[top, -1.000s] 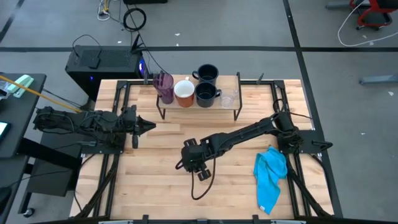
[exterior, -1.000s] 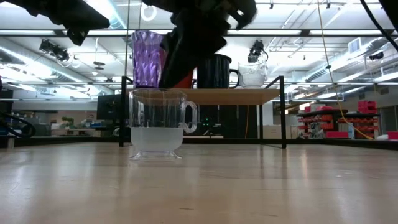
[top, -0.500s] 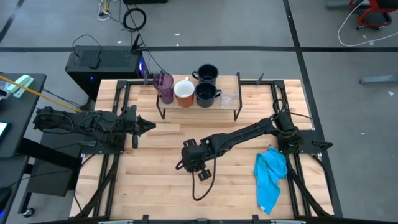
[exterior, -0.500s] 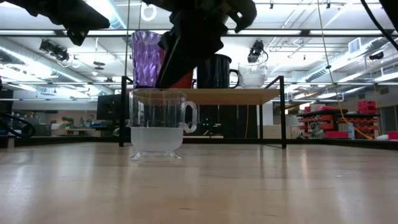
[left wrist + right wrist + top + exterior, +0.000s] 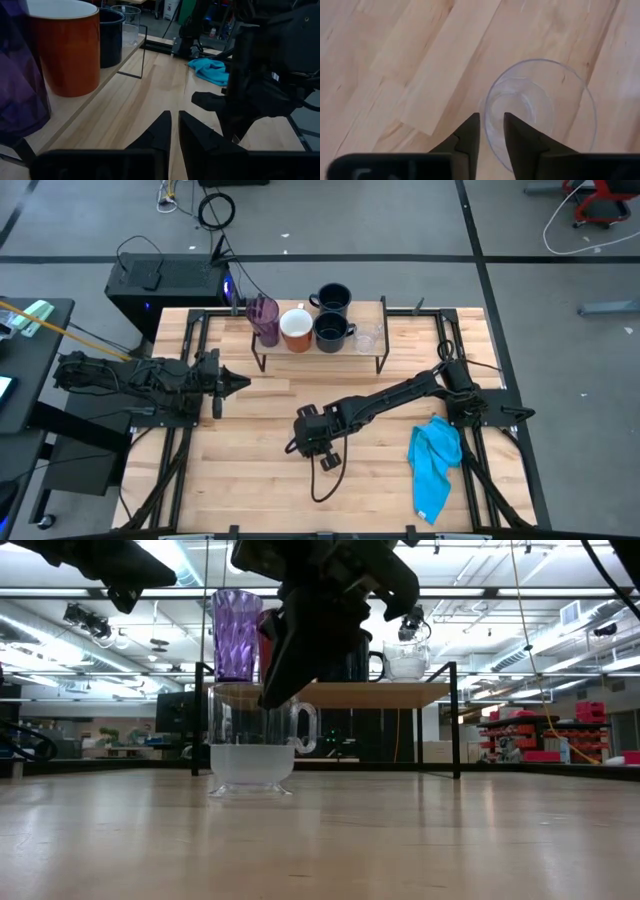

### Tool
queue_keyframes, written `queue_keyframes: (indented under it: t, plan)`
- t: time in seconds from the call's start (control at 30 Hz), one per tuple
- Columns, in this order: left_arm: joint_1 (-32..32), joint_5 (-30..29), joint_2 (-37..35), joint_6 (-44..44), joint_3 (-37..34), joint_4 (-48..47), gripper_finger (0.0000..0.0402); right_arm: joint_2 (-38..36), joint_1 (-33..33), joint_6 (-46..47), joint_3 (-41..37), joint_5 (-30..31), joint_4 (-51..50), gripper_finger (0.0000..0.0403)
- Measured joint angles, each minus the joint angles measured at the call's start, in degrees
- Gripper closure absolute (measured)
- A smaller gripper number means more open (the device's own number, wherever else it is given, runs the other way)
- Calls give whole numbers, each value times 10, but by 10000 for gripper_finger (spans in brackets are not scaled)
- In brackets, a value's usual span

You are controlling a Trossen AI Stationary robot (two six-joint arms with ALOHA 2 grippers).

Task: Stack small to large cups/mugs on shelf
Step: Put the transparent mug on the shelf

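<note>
A small clear cup with a handle stands upright on its base on the table; it also shows in the right wrist view. My right gripper is narrowly open right above it, pointing down, one finger inside the rim and one outside. In the low view its fingers overlap the cup's rim. On the shelf stand a purple tumbler, an orange mug with a white inside, two black mugs and a second clear cup. My left gripper is shut and waits at the left. My right gripper comes from above, pointing down, with its fingers on either side of the clear cup's rim wall, on the side near the handle. I cannot tell whether they touch it. The cup stands upright on the table.
A blue cloth lies crumpled at the table's right, near the right arm's base. The shelf stands at the table's far edge on thin black legs. Bare wooden tabletop lies around the cup.
My right gripper has come down toward the clear cup on the table, until its fingers reach the rim. The cup has stayed where it was.
</note>
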Motion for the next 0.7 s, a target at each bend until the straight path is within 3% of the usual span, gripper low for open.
queue_keyframes:
  t: [0.3, 0.7]
  plan:
    - [0, 0, 0, 0, 0, 0, 358, 0, -7, -2, 0, -7, -9, 393]
    - [0, 0, 0, -1, 0, -4, 358, -56, -11, -2, 2, -13, -87, 400]
